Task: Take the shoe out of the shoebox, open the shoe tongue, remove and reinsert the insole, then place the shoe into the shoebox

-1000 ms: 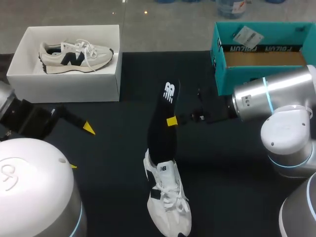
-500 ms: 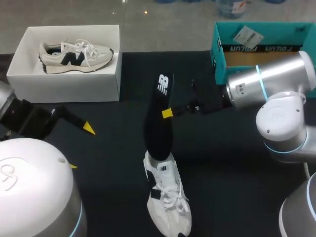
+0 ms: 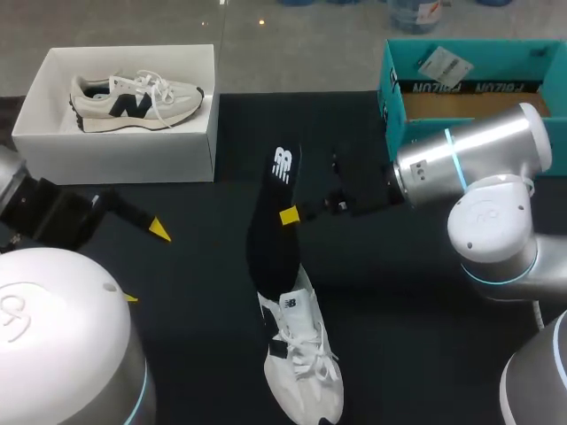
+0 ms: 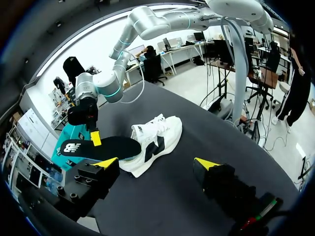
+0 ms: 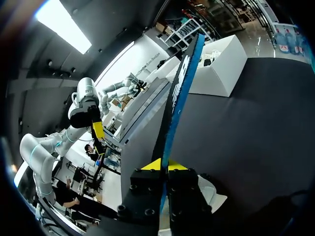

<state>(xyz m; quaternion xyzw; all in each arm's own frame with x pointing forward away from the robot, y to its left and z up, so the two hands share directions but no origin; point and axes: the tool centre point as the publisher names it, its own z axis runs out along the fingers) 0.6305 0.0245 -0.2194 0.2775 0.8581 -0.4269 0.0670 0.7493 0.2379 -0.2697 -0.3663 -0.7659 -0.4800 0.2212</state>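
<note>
Gripping the insole [image 3: 268,243] mid-length, right jaws hold it with its lower end at the shoe [image 3: 301,363]; left jaws gape.

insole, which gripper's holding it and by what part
Right gripper, shut on the insole at its side edge, about midway along. Left gripper holds nothing.

Robot lab: left arm [image 3: 62,345], right arm [image 3: 469,155], black table [image 3: 195,292].

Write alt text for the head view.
The right arm's jaws pinch a black insole, its lower end at the opening of a white shoe on the black table. A second shoe lies in the white box.
</note>
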